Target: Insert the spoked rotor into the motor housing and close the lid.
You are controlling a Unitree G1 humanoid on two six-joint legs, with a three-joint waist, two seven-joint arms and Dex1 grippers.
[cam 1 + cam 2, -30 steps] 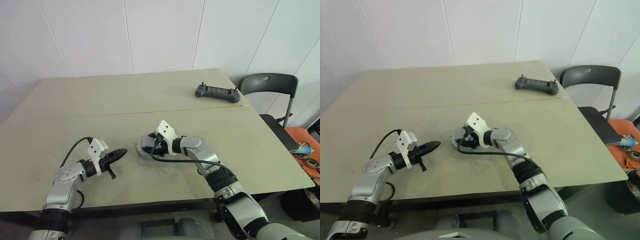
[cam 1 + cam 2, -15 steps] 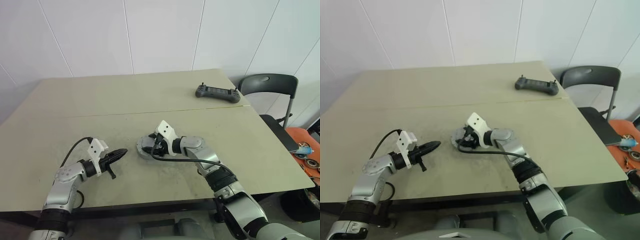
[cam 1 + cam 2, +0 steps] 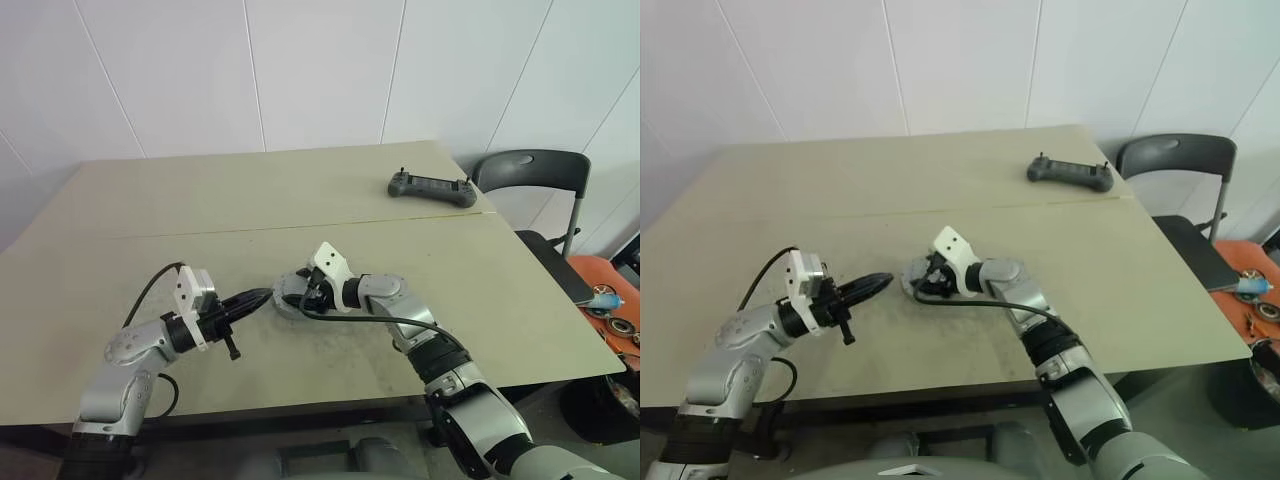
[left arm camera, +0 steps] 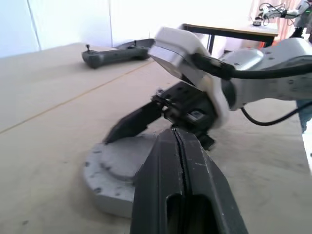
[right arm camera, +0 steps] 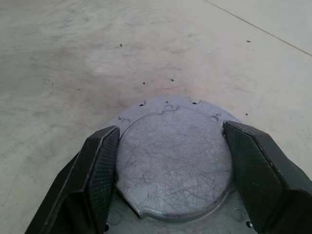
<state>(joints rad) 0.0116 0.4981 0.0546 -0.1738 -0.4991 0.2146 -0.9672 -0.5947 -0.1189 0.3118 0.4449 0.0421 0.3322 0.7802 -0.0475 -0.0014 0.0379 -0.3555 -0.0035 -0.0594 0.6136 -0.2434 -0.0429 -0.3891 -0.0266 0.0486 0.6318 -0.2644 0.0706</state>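
- The left pincer (image 3: 264, 294) is nearest, shut tight with nothing in it, lying about level just above the counter (image 3: 150, 200). Its tip is just beside the lid's near-left edge.
- The lid (image 5: 173, 161) lies flat on the counter near the front middle, between the two arms. It is a scratched grey disc with a raised round face on a flange with small holes.
- I judge that the motor housing and the spoked rotor sit beneath the lid and are covered by it, so the step in hand is seating the lid.
- The right pincer (image 3: 291, 297) reaches in from the right side, tilted down and spread wide. Its fingers (image 5: 97, 175) straddle the raised face, one on each side, and seem to touch its edge. It looks like a wide grip on the lid.
- To do this well, keep the right pincer centred so that both pads bear evenly and the lid stays flat rather than tipping.
- The shut left tip is best used as a pusher. Press straight down on the lid's left side, opposite the right grip, gently and without sliding the stack along the counter.
- If the lid rocks or sits proud on one side, turning it a little to find its seat is better than forcing it.
- A dark handheld controller (image 3: 430, 187) lies well apart at the far right of the counter, out of the way.
- A black chair (image 3: 530, 170) stands beyond the counter's right corner.
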